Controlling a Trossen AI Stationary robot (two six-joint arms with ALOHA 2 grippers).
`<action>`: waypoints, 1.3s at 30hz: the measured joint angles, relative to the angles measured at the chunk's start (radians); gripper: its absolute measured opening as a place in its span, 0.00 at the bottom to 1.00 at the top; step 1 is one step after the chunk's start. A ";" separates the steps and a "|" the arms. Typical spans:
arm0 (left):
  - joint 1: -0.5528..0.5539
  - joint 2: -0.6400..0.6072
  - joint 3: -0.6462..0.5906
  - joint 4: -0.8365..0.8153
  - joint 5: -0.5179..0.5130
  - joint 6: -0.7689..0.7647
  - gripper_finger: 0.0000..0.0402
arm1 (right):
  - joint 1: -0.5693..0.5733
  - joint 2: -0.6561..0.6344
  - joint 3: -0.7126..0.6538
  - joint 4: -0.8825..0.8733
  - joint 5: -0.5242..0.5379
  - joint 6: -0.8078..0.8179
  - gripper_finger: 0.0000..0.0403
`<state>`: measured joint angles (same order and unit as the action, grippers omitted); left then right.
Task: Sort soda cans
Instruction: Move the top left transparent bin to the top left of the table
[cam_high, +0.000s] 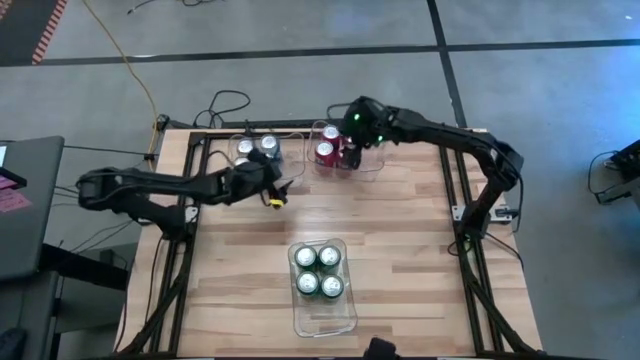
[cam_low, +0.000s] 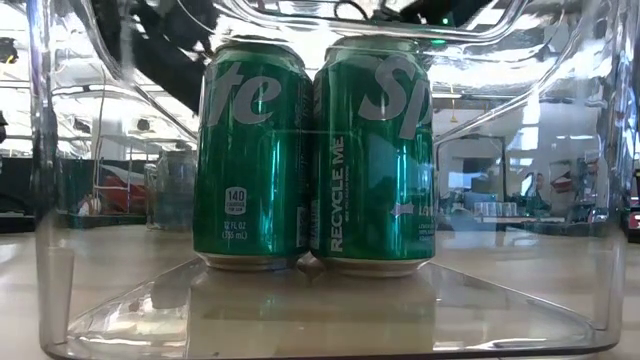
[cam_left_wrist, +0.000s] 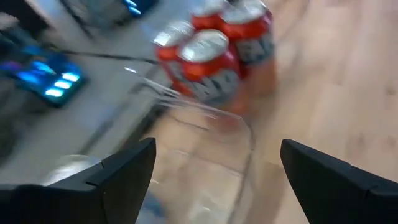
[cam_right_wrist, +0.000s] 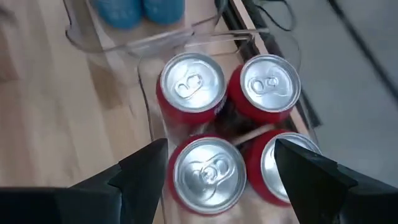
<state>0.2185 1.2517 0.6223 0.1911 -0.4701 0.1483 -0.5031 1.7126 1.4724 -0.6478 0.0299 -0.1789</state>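
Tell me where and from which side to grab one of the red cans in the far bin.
Come straight down from above and close on the upper sidewall of a red can. All four stand upright, packed tight inside the clear bin, so a side approach is blocked. The right gripper already hangs above them, jaws open.
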 joint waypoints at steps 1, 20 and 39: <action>0.017 0.022 0.006 0.001 0.055 -0.004 0.84 | -0.021 0.000 -0.005 0.011 -0.043 0.009 0.77; 0.148 0.281 0.098 0.062 0.285 0.073 0.58 | -0.036 -0.001 -0.169 0.187 -0.186 0.152 0.77; 0.077 0.280 0.102 -0.021 0.317 0.078 0.07 | 0.031 -0.012 -0.187 0.203 -0.184 0.145 0.77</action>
<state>0.2951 1.5322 0.7242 0.1700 -0.1535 0.2261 -0.4717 1.7007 1.2856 -0.4453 -0.1540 -0.0337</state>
